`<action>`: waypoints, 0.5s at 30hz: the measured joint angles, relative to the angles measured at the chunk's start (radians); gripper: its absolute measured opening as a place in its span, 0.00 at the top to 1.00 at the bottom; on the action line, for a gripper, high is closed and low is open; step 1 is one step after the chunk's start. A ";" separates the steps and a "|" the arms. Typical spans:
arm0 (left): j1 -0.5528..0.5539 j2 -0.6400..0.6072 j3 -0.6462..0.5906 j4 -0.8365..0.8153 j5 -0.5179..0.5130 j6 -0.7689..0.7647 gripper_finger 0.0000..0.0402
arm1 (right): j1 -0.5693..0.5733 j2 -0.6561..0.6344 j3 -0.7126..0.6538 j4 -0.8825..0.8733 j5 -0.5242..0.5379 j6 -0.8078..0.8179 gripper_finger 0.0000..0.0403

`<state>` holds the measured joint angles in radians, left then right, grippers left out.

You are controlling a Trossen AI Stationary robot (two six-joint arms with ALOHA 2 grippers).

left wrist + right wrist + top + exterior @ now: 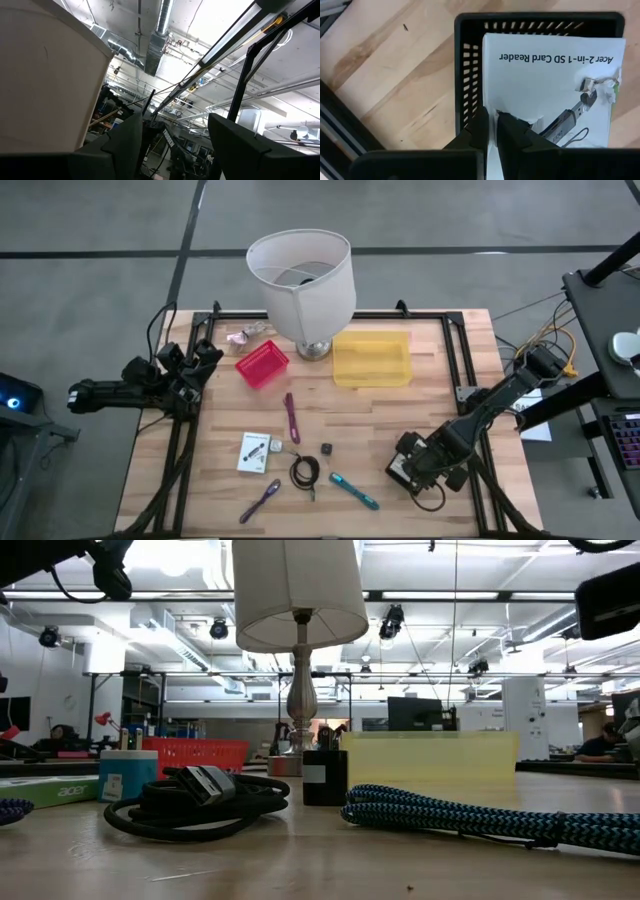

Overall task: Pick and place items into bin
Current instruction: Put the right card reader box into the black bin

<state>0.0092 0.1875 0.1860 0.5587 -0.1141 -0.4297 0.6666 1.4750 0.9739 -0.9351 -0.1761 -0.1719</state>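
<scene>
A: Item one, the bin?

B: Black plastic bin, slotted walls, near the right part of the table's front edge. The right claw hangs over it, pinched narrow on the edge of a white card packet printed "Acer 2-in-1 SD Card Reader". The packet is held above the bin, so I judge it is being set down.

A: Loose items not yet binned?

B: All toward the middle of the front edge:
- a second white packet, flat card;
- a purple braided cable, bundled, lying toward the table's centre;
- another purple braided cable, close to the front edge;
- a coiled black cable, rubbery loops;
- a tiny black cube, hard-edged;
- a teal cable, with a braided look from table height.

A: Not for picking?

B: A lamp with a white fabric shade on a metal stem, at the back edge. Beside it are a red mesh basket and a translucent yellow tray. A crumpled pink wrapper lies at back left.

A: Left arm?

B: It waits at the left edge; the left claw is spread wide and empty.
</scene>
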 joint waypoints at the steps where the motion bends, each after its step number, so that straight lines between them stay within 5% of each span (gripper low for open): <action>1: 0.000 0.000 0.000 0.000 0.000 0.000 0.48 | 0.000 0.000 -0.005 -0.003 0.000 0.004 0.97; 15: 0.000 0.000 0.000 0.000 0.000 0.000 0.48 | 0.000 0.001 -0.022 0.002 -0.004 0.042 0.97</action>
<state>0.0093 0.1875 0.1856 0.5587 -0.1139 -0.4294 0.6670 1.4757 0.9516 -0.9329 -0.1799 -0.1299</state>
